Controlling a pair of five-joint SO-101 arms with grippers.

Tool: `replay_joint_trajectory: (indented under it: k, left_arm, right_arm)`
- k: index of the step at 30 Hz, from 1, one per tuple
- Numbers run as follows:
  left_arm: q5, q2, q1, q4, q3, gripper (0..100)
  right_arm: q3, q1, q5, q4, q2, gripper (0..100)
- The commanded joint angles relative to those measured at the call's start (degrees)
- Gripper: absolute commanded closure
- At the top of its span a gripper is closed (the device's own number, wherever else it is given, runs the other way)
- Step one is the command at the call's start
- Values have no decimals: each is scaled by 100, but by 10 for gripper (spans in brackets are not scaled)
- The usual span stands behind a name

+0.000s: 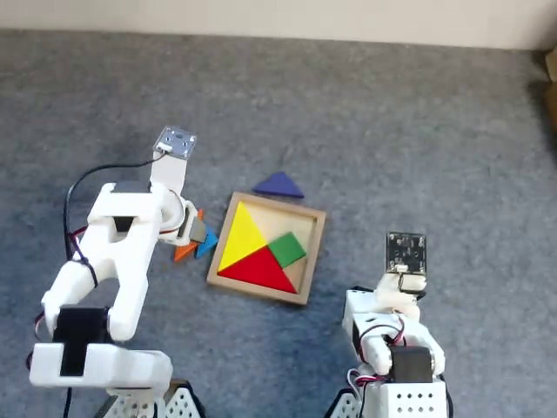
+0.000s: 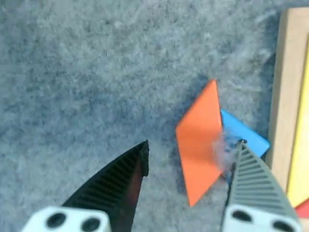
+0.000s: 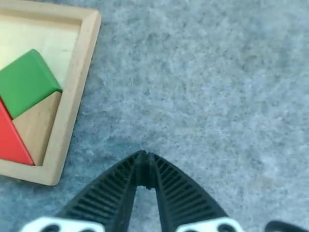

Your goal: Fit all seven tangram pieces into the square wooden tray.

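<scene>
My left gripper has its fingers spread open astride the orange piece at the tray's 9 o'clock, touching a blue piece, so I wouldn't close squarely on orange alone, while my right gripper sits shut at 4 o'clock.

The counter has a grey, fuzzy, felt-like surface from near to far, mottled with lighter patches. A pale cream strip runs along its far edge; whether it is a wall I cannot tell. A brown object sits cut off at the far right. The light is soft and even.
</scene>
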Motion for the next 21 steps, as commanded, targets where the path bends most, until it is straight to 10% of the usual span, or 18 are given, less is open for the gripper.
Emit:
replay_joint_trajectory:
  k: [1,21]
  left_arm:
    - [9,189,-136,-35,-391,775]
    - [-352,400,-391,703,-523,863]
  right_arm:
    - [769,84,88,-119,-31,987]
    - [769,189,88,-127,-31,987]
